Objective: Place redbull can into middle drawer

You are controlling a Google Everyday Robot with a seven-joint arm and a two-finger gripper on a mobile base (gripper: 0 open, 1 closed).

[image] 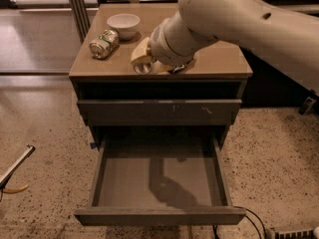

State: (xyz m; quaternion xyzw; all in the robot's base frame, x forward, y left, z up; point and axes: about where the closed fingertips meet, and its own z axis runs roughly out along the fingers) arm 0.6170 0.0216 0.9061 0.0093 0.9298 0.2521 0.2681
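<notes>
Apparently silver redbull can (142, 68) under gripper (146, 59)

cream gripper (143, 59) at front edge of tan top (219, 63). can (103, 44) green-white. bowl (123, 25) white. open drawer (159, 215) grey-brown. floor (45, 128) beige, dark-speckled.
</notes>
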